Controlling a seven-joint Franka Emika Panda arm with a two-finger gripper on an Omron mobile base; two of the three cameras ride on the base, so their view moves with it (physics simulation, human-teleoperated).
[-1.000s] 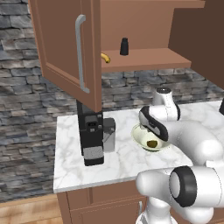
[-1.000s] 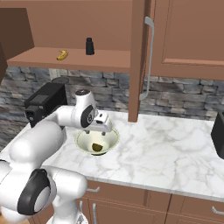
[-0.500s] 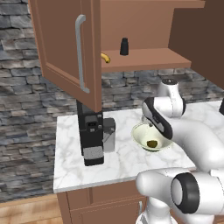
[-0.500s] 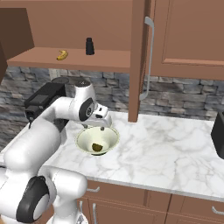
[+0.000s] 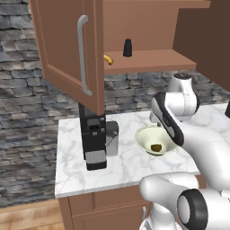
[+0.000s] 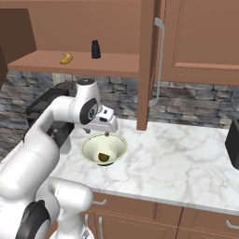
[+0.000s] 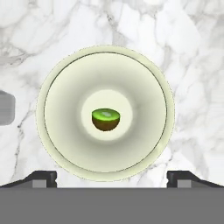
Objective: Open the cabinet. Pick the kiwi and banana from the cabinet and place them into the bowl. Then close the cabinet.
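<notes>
While above bowl, fingers (image 7: 43, 178): spread wide, holding nothing
Gripper (image 6: 106, 132): hangs over the bowl, pointing down
Kiwi (image 7: 106, 119): in bowl centre, halved, green cut face tilted toward top of hand view
Bowl (image 6: 118, 146): on marble counter (image 6: 186, 163)
Banana (image 6: 66, 59): on cabinet (image 5: 148, 60) shelf, long axis running front-to-back
Cabinet doors: open
Writing: none legible

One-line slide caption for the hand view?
Open fingers above the bowl on the marble counter, the halved kiwi resting at its centre.
</notes>
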